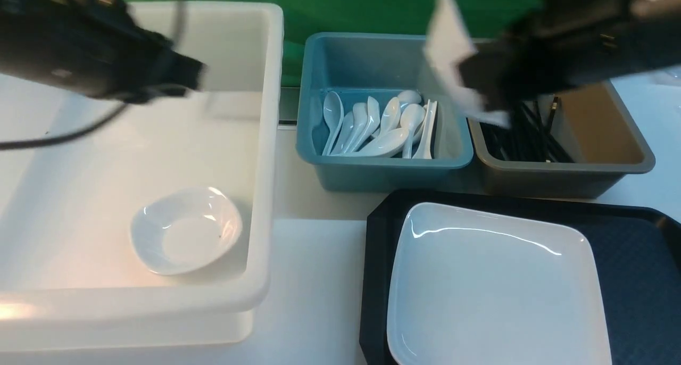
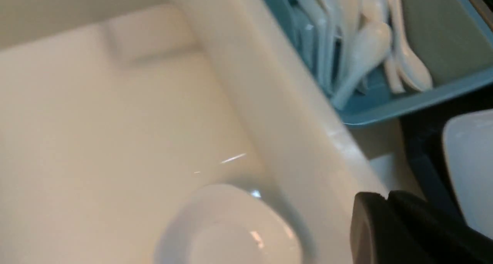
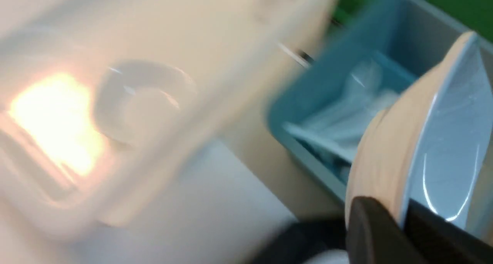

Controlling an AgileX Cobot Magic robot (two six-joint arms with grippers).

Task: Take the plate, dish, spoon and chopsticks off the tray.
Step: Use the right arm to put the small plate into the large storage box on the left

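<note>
Right gripper (image 1: 475, 91) clamps a tilted dish (image 1: 448, 40), twelve o'clock from the plate (image 1: 495, 285); left gripper (image 1: 196, 76), closed, empty, hangs over the tub (image 1: 267, 141).

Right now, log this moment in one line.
right end effector: holding dish | left end effector: shut | plate: on tray

Staged lab, green backdrop (image 1: 372, 6)
</note>
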